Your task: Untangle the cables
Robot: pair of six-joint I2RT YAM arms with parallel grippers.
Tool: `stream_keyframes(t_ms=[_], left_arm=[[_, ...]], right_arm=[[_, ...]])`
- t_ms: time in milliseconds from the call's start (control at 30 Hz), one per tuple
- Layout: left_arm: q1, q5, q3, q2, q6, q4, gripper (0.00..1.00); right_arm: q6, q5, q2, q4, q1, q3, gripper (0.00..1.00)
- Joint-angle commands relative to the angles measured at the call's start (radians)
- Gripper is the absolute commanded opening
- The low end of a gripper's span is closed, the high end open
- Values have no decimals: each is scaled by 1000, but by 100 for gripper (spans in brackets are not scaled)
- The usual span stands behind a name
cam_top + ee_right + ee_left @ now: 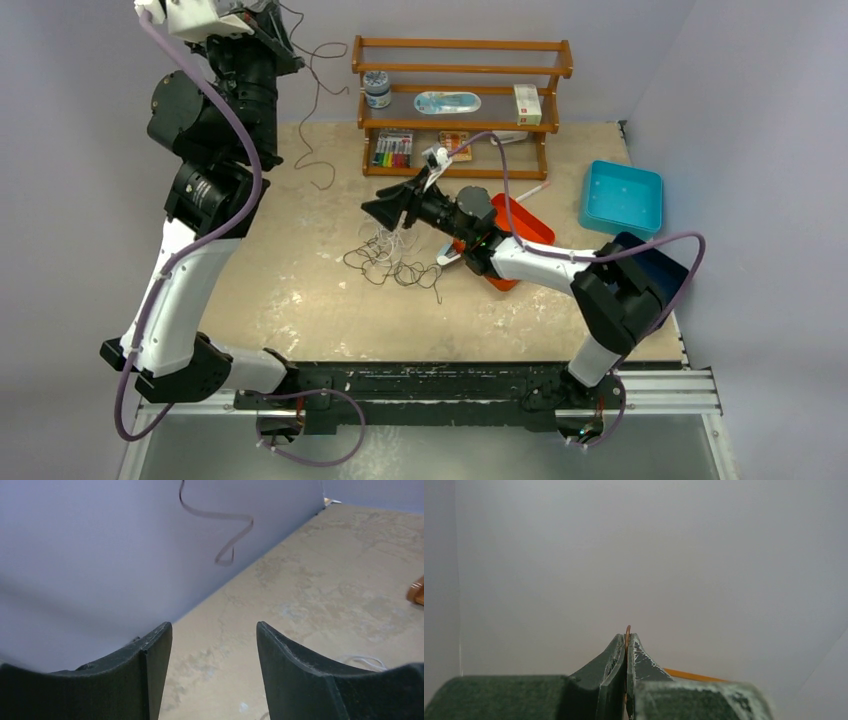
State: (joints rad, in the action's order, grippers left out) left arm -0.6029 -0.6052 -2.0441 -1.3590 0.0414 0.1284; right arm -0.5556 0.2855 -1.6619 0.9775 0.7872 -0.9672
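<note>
A tangle of thin black and white cables [395,262] lies on the table's middle. One thin dark cable [318,110] hangs from my raised left gripper [285,40] down to the table by the back wall. In the left wrist view my left gripper [627,639] is shut on this thin wire [627,629], which pokes out above the tips. My right gripper [385,210] hovers well above the tangle's far side, open and empty. In the right wrist view its jaws [215,630] stand wide apart over bare table. The hanging cable [220,515] shows against the wall, and a white cable [367,660] lies at the lower right.
A wooden shelf [460,70] with small items stands at the back. An orange bin [520,225] lies under the right arm. A teal tray [622,197] and a dark blue container [655,265] sit at the right. The wall is close behind the left gripper.
</note>
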Motion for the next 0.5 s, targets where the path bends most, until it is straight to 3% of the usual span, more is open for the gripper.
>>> stream_keyframes(t_ms=[0,467], left_arm=[[5,15,17,12,10,-34,0],[5,37,83,38,42,-58,0]], right_arm=[[-171,-34,-15,56,0,-113,66],[-278,-20,-209,-52,0,-310,65]])
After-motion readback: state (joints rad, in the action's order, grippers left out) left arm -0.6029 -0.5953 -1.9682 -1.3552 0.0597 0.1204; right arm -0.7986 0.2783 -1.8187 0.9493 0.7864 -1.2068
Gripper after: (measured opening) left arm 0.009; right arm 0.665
